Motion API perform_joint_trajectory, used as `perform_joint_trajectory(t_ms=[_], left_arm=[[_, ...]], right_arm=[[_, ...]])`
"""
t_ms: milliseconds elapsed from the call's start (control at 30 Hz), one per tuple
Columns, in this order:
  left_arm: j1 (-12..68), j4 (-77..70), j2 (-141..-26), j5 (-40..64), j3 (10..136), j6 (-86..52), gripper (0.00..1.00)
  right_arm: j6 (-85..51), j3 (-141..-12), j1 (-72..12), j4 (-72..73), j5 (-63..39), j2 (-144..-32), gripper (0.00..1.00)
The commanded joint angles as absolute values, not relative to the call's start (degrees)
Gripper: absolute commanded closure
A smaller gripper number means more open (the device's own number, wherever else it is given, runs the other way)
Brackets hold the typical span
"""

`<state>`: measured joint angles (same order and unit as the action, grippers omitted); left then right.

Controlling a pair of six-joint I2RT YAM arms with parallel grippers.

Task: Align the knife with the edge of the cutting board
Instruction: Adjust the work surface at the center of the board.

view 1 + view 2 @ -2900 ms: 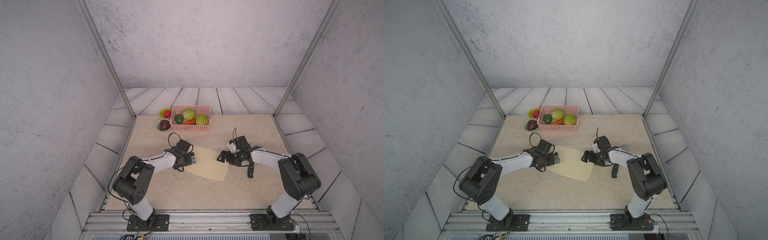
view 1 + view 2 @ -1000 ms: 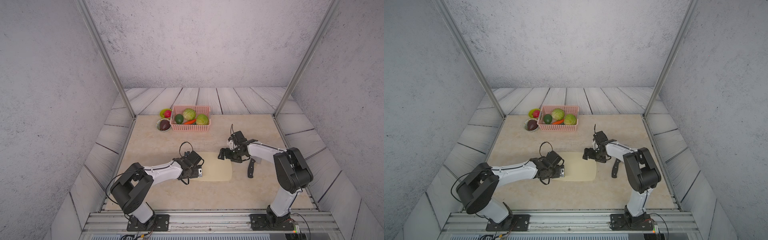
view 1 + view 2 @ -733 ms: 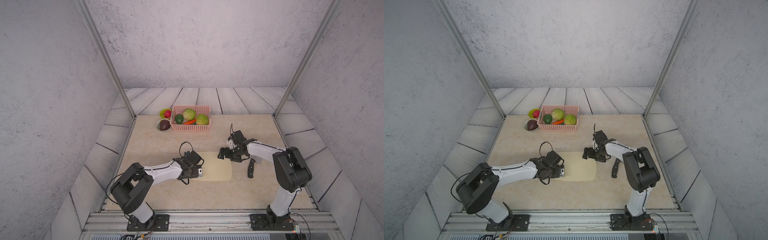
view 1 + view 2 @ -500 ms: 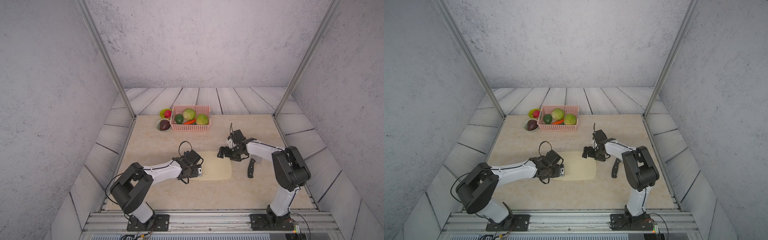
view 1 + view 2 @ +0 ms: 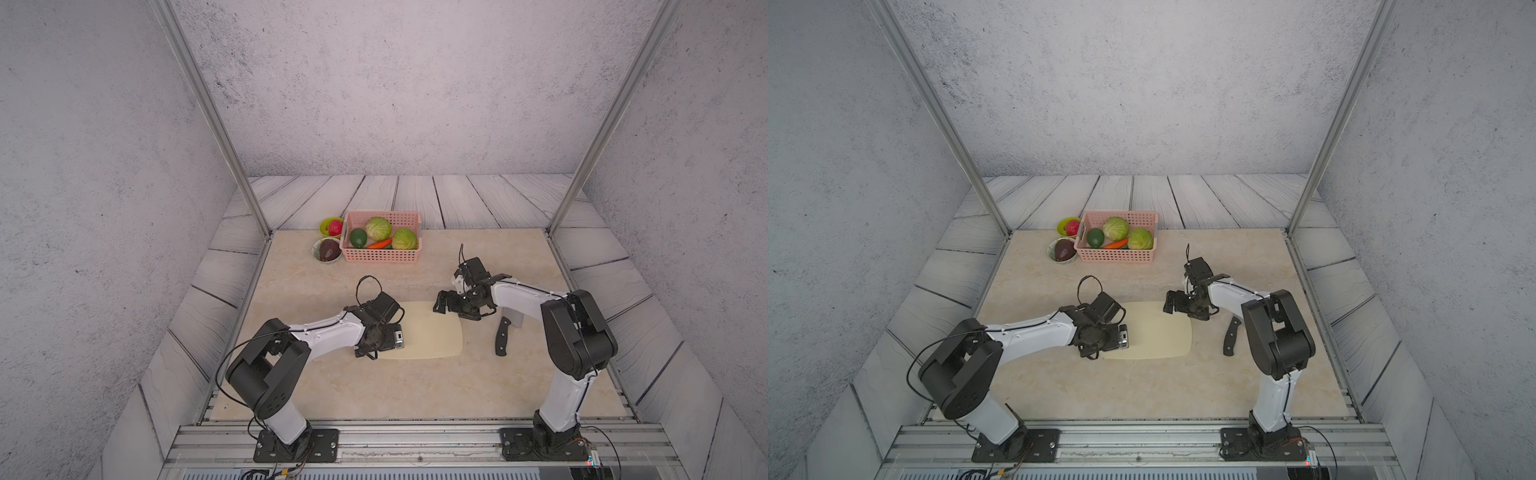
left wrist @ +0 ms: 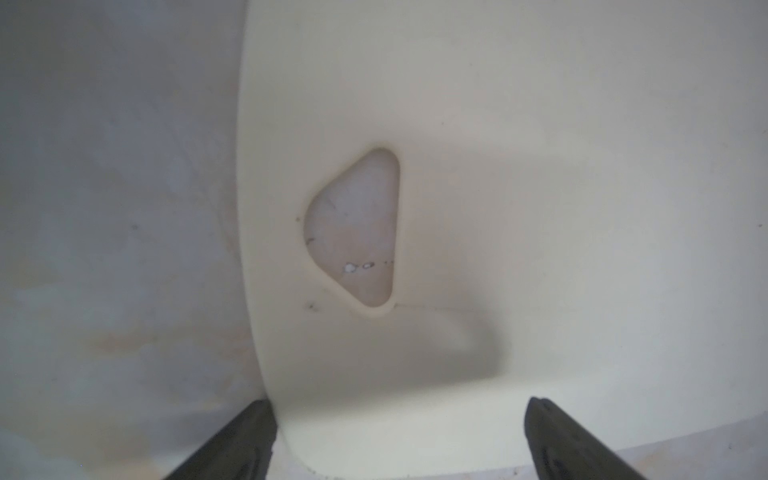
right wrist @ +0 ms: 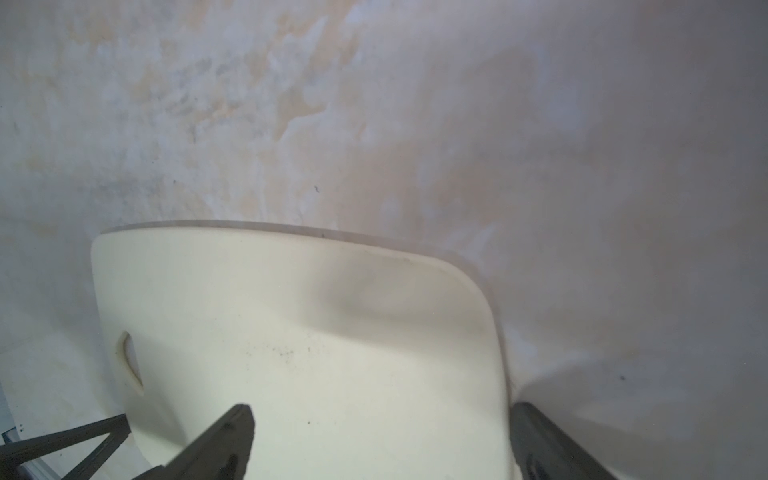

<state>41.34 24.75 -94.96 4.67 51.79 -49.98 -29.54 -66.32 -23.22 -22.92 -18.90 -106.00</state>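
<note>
On the table [image 5: 374,386], the cutting board [image 5: 428,332] lies flat, with the knife [image 5: 503,340] near its right short edge, not touching. The left hand [image 6: 399,440] and right hand [image 7: 380,440] hang wide open over opposite ends of the board, holding nothing.

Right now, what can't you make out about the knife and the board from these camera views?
- Knife blade: mostly hidden beneath the right arm in both top views; neither wrist view shows it.
- Cutting board hole end: covered by the left hand in both top views.
</note>
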Motion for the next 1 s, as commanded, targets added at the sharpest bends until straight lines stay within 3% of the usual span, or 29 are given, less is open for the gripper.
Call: perform_joint_trajectory(t_ms=[0, 967], left_arm=[[40.97, 18.36, -103.21, 16.16, 49.21, -49.37, 0.02], [31.22, 31.16, -114.47, 16.57, 70.67, -41.70, 0.02]], right_arm=[[-30.76, -66.40, -25.78, -23.65, -26.33, -108.65, 0.01], [-31.68, -67.79, -25.41, -24.43, -21.98, -109.98, 0.01]])
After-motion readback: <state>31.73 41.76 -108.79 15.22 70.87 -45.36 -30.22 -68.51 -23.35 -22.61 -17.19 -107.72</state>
